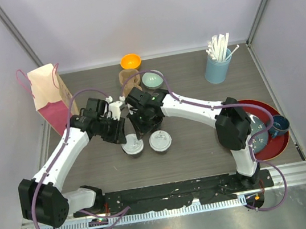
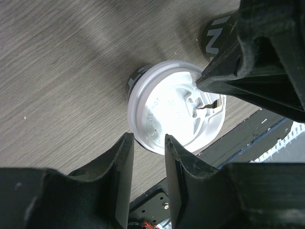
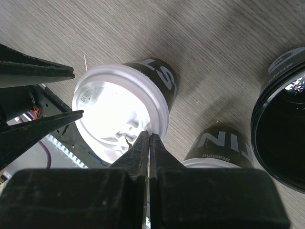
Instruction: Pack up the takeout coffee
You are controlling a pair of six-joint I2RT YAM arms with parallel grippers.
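Takeout coffee cup (image 2: 162, 109) stands upright on the table (image 1: 193, 154), at 1 o'clock just beyond my left gripper (image 2: 148, 143), whose fingers are half-spread and empty. My right gripper (image 3: 149, 138), fingers pressed together, sits at its lid rim.

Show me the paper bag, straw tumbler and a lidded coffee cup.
paper bag (image 1: 48, 98): top view, front panel.
straw tumbler (image 1: 217, 72): top view, blue wall.
lidded coffee cup (image 2: 164, 109): left wrist view, white lid.

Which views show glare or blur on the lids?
Right wrist: lid blown out at its centre, embossing lost; shut right claw dark and soft in the foreground. Left wrist: same lid evenly lit, lettering readable; left claw slightly soft. Top: even light, sharp, faint shadows.
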